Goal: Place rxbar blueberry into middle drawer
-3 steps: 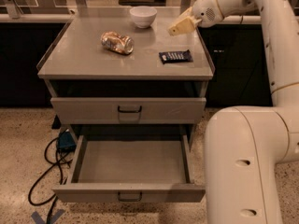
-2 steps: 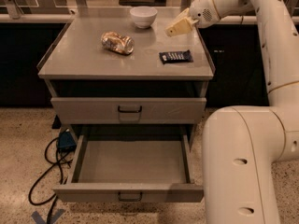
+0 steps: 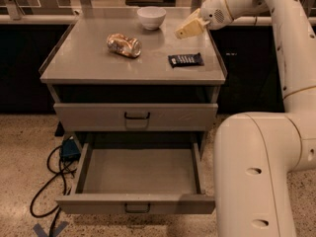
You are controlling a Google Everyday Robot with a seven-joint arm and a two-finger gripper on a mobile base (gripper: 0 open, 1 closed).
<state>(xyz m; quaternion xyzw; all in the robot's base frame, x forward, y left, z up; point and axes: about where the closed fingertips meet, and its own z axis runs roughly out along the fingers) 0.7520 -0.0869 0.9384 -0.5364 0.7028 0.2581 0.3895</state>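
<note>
Since the bar [image 3: 185, 59] lies flat on the cabinet top [image 3: 89, 68], near its right front edge, the main risk is a poor pick: a thin wrapper gives little to pinch, and a descent slightly off could skid it toward that edge or over it. Second risk: the bar sits a little askew, so an approach not squared to its narrow side probably slips. Third: the carry down to the drawer [image 3: 98, 204], which stands pulled out, well below the top. A closed drawer [image 3: 136, 116] sits between, and a release too early or too far forward could drop the bar on the floor by the cables [image 3: 49, 181]. Crushed can and bowl [image 3: 151, 17] are well apart from the bar, so unlikely to interfere. Arm pose: enters from the right, forearm sloping down-left, gripper [image 3: 188, 28] hovering over the rear right of the top, above and behind the bar, not touching it. It carries nothing visible; wide or narrow, cannot tell from this angle.
</note>
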